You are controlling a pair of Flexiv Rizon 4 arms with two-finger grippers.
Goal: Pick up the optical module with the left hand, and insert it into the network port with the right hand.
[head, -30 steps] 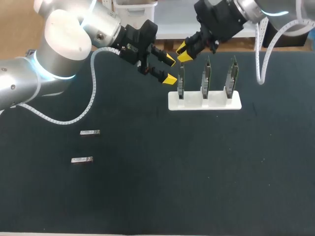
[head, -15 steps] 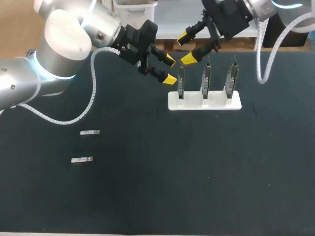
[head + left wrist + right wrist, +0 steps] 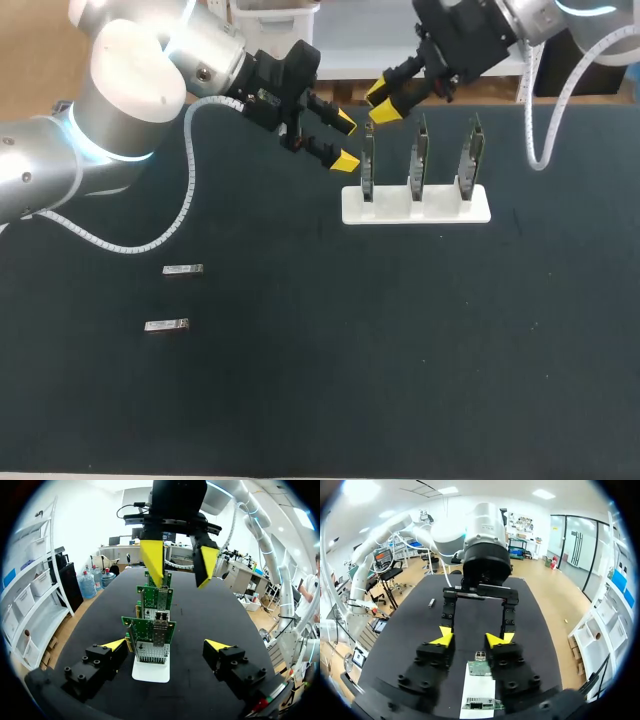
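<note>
Two small silver optical modules [image 3: 183, 269] [image 3: 166, 325] lie on the black table at the left. A white stand [image 3: 415, 205] holds three upright green network cards [image 3: 368, 165] [image 3: 420, 160] [image 3: 470, 158]. My left gripper [image 3: 343, 141] hovers just left of the leftmost card, open and empty; in the left wrist view my left gripper [image 3: 166, 645] frames the nearest card [image 3: 150, 630]. My right gripper [image 3: 382, 103] hangs above the leftmost card, its fingers a narrow gap apart with nothing between them. In the right wrist view my right gripper [image 3: 470, 638] sits over the card's port [image 3: 480, 656].
The stand [image 3: 477, 696] sits near the table's far edge. My two grippers face each other closely over the leftmost card. One module [image 3: 431, 602] shows far ahead of the right gripper on the black tabletop [image 3: 400, 340].
My right gripper spread wide, then narrowed again to a small gap. The left arm and both modules have not moved.
</note>
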